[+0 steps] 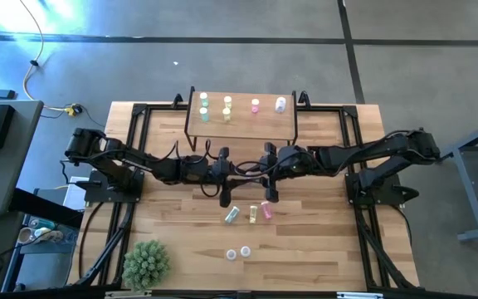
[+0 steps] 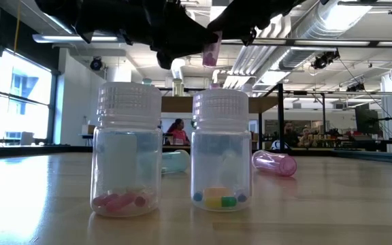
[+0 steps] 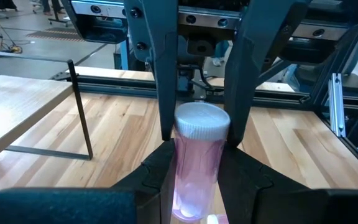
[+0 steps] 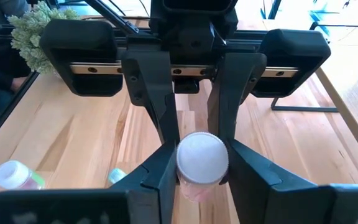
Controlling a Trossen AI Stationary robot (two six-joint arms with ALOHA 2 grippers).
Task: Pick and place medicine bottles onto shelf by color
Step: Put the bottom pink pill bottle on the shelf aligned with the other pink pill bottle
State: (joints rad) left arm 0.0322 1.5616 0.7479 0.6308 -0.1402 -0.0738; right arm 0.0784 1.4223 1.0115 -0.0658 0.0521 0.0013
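Note:
A pink medicine bottle (image 3: 196, 168) with a white cap is held in the air between both grippers over the middle of the table; the low view shows it (image 2: 211, 51) high above the tabletop. My left gripper (image 3: 197, 158) is shut on its body, and my right gripper (image 4: 202, 152) is shut on its cap end. The two meet nose to nose (image 1: 246, 170) in front of the shelf (image 1: 241, 124). On the shelf stand two green bottles (image 1: 203, 105), two yellow (image 1: 227, 108), one pink (image 1: 255, 105) and one lavender-white (image 1: 280, 104). My left gripper pinches the bottle's pink body (image 3: 188, 186) between its two fingers, coming level from the table's left. The cap end points up. The bottle is lifted clear of the table. My right gripper has the bottle's white cap (image 4: 202, 158) between its two fingers (image 4: 163, 165), coming level from the table's right, with the cap's top facing up. In the right wrist view its fingers (image 3: 160, 81) flank the cap.
A green (image 1: 232, 214), a yellow (image 1: 254, 213) and a pink bottle (image 1: 265, 209) lie on the table nearer the front. Two clear-looking bottles (image 1: 238, 252) stand near the front edge, right before the low camera (image 2: 128, 150). A spiky green plant ball (image 1: 146, 264) sits front left.

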